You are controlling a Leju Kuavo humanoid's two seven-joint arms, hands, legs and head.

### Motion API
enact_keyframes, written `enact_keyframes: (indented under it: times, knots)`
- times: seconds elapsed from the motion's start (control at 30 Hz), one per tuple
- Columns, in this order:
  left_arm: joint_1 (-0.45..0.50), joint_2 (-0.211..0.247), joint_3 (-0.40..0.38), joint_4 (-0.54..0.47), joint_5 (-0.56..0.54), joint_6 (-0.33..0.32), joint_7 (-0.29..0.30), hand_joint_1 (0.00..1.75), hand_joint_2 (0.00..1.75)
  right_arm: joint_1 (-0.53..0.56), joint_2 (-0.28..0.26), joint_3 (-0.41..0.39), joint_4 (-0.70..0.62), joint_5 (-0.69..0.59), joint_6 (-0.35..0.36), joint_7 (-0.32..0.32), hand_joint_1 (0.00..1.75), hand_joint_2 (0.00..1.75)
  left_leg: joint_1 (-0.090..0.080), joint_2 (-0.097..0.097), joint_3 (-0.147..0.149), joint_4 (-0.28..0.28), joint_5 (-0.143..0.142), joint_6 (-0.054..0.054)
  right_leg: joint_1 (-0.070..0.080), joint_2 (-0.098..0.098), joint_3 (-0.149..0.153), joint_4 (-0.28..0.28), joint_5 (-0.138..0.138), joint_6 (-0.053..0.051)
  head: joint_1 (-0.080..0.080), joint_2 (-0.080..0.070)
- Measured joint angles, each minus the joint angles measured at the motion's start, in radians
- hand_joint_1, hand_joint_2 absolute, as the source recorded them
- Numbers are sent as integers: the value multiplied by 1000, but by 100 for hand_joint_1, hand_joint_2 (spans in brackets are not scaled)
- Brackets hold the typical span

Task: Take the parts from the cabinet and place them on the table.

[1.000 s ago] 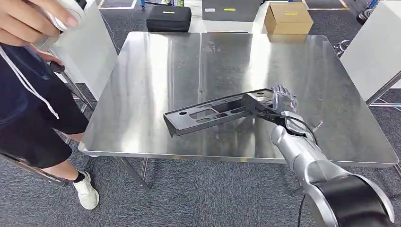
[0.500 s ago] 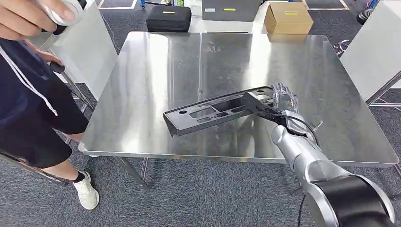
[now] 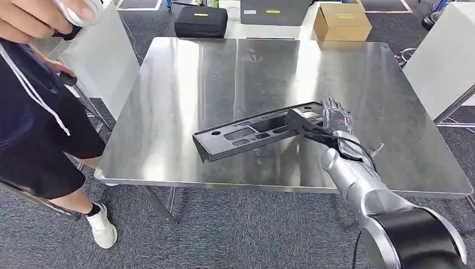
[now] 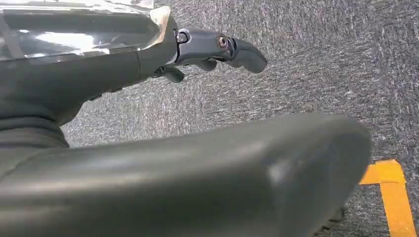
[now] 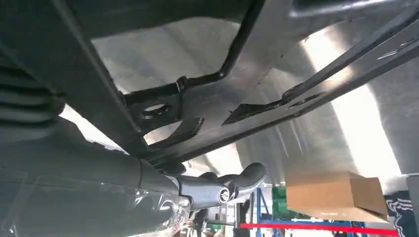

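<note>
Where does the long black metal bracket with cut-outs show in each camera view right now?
Head view: long black metal bracket over the steel table, gripped at one end by the right hand.
Left wrist view: not in it.
Right wrist view: bracket close up.
Shared landmark: cardboard box.

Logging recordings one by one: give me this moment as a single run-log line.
right robot hand: holds black bracket by one end | bracket: over steel table | left robot hand: empty, over carpet

- The person [image 3: 39,112] at the left edge of the head view is cut off.
- The right hand [image 3: 335,119] hides the black part's [image 3: 252,133] near end.
- The cardboard box [image 3: 340,21] is whole, just below the top edge.
</note>
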Motion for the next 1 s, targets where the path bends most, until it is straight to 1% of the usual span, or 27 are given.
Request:
enact_keyframes:
  times: [0.03,0.07,0.1,0.13,0.17,0.2,0.23,0.27,0.3,0.33,0.37,0.4,0.43,0.47,0.5,0.53,0.57,0.63,0.67,0.7,0.77,0.8,0.83,0.87,0.93,0.97,1.0]
  knots:
    - [0,0,0,0,0,0,0,0,0,0,0,-1,-2,0,0,0,0,0,-1,0,0,-1,1,4,0,0,1,-5,3,4,0,0]
    - [-1,0,0,0,0,0,0,0,0,-2,0,-2,-8,2,0,0,0,0,4,1,7,-17,9,13,11,1,7,-10,4,9,0,0]
    - [0,-2,0,0,0,0,0,0,0,-1,-2,-3,-12,3,-2,0,0,0,14,9,18,-30,16,16,3,-1,-3,1,-2,9,1,0]
    - [-1,-2,0,0,0,0,1,0,0,-7,-3,-3,-12,5,-2,0,0,0,16,8,22,-38,19,20,8,0,-25,40,-22,5,2,0]
    - [-2,-2,0,0,0,0,1,0,0,-10,-1,-3,-12,5,-2,0,0,0,17,11,23,-38,19,21,8,1,-66,122,-52,1,4,0]
    - [-2,-2,0,0,0,0,1,0,0,-10,-2,-3,-12,5,-2,0,0,0,17,11,23,-38,19,21,8,0,-89,169,-67,0,4,0]
    - [-2,-2,0,0,0,0,1,0,0,-10,-2,-3,-12,5,-2,0,0,0,17,11,24,-38,19,21,6,1,-108,203,-77,0,3,0]
    - [-2,-4,0,0,0,0,1,0,0,-7,-3,-3,-12,6,-2,0,0,0,18,11,24,-38,17,20,5,0,-144,268,-92,2,3,0]
    - [-2,-4,0,0,0,0,2,0,0,-3,-3,-3,-12,8,-2,0,0,0,19,10,25,-37,15,18,2,0,-173,309,-94,8,4,0]
    - [-1,-4,0,0,0,0,2,0,0,1,-4,-3,-12,9,-2,2,0,0,23,9,28,-37,12,14,-2,0,-175,291,-71,19,4,0]
    - [0,-5,0,0,0,0,2,0,0,1,-5,-3,-12,11,-2,2,0,0,27,8,32,-36,8,7,-6,0,-153,233,-35,34,4,0]
    - [-1,-5,0,1,0,0,2,0,0,0,-5,-3,-12,13,-3,2,0,0,31,8,37,-33,2,-1,-11,-2,-118,149,9,50,3,0]
    - [-1,-5,0,2,0,0,2,0,0,-3,-5,-3,-12,14,-3,2,0,0,36,7,41,-28,-7,-12,-19,-10,-72,41,57,68,6,0]
    - [-1,-3,0,1,0,1,2,0,0,-4,-5,-3,-12,15,-3,2,0,0,25,8,38,-21,-18,-24,-19,-15,-49,11,47,70,10,0]
    - [-3,-3,0,2,0,1,2,0,0,-6,-5,-3,-12,16,-4,1,0,0,27,8,36,-16,-22,-29,-14,0,-49,7,40,40,13,0]
    - [-3,-3,0,2,0,1,2,0,0,-3,-5,-3,-13,18,-4,0,0,0,27,6,38,-22,-22,-31,-10,-1,-51,11,35,26,10,0]
    - [-3,-4,0,2,0,1,2,0,0,-1,-6,-3,-13,19,-5,1,0,0,28,7,40,-26,-21,-32,-7,0,-53,14,32,17,8,0]
    - [-2,-4,0,3,0,1,2,0,0,-1,-7,-3,-15,20,-6,0,0,0,37,8,36,-22,-33,-42,-14,5,-47,14,27,-6,6,0]
    - [-3,-3,0,3,0,1,2,0,0,-3,-8,-3,-16,21,-7,0,0,0,36,7,20,19,-51,-42,-13,7,-42,14,23,-13,6,0]
    - [-5,-4,0,3,0,1,2,0,0,-6,-7,-3,-16,21,-7,0,0,0,34,6,-20,93,-82,-42,-9,8,-39,14,19,-22,4,0]
    - [-4,-4,0,3,0,1,2,0,0,-2,-5,-3,-16,21,-7,0,0,0,32,5,-123,256,-132,-40,2,10,-31,14,11,-34,1,0]
    - [-3,-4,0,3,0,1,2,0,0,1,-4,-3,-16,22,-7,-2,0,0,30,5,-162,300,-131,-36,8,11,-26,14,7,-39,1,0]
    - [-2,-5,0,3,0,1,3,0,0,2,-3,-3,-16,23,-7,-2,0,0,28,5,-177,296,-106,-29,13,13,-21,14,3,-44,2,0]
    - [-2,-5,0,3,0,1,3,0,0,2,-2,-3,-16,23,-7,-2,0,0,24,4,-171,252,-60,-19,18,15,-14,14,-2,-48,1,0]
    - [-2,-4,0,3,0,1,5,0,0,-1,0,-3,-16,23,-7,-2,0,0,10,-3,-110,81,59,13,27,18,6,13,-14,-48,1,0]
    - [-2,0,0,3,0,1,5,0,0,0,0,-3,-16,23,-7,-2,0,0,1,-9,-85,37,67,33,22,18,11,11,-19,-48,4,0]
    - [-3,0,0,4,0,1,5,0,0,-3,0,-3,-16,23,-8,-2,0,0,0,-5,-74,17,57,34,37,21,10,12,-23,-42,10,0]
